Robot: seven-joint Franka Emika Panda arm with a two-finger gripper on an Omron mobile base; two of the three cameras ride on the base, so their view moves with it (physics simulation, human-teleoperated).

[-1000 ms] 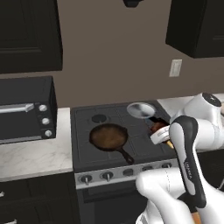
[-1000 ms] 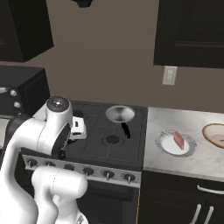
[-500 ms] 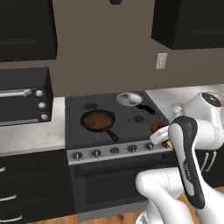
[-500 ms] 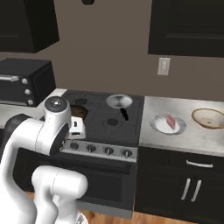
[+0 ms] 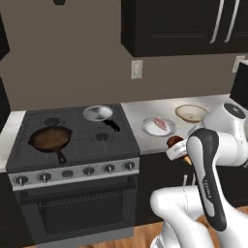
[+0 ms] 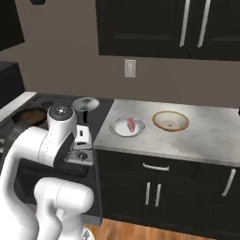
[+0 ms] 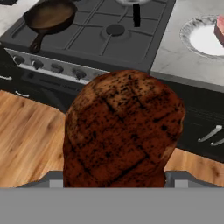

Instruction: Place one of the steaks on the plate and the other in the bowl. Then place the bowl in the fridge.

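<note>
While 1 pinkish steak (image 6: 131, 124) already lies on the white plate (image 6: 118, 130) on the marble tabletop (image 6: 206, 136), the robot's gripper (image 5: 175, 145) holds the other, a dark reddish-brown steak (image 7: 122, 131), clamped between its jaws out in front of the cabinet fronts, just off the tabletop's front edge and beside the stove (image 5: 72, 145). The hand view shows the seared cut filling the space between the finger tips, with the wood floor (image 7: 30, 135) below and the stove's knobs beyond. The beige bowl (image 6: 170, 121) sits empty on the tabletop just past the plate, well within reach on that side, and looks to be the destination for this piece. A black skillet (image 5: 50, 138) and a silver dish (image 5: 97, 113) remain on the burners. The meat is likely light, soft and somewhat slick, so a hold across its thick middle, as here, seems safest; a pinch near a thin edge could let it flop or slide free. The bowl, by contrast, appears rigid and would best be taken by its rim.
</note>
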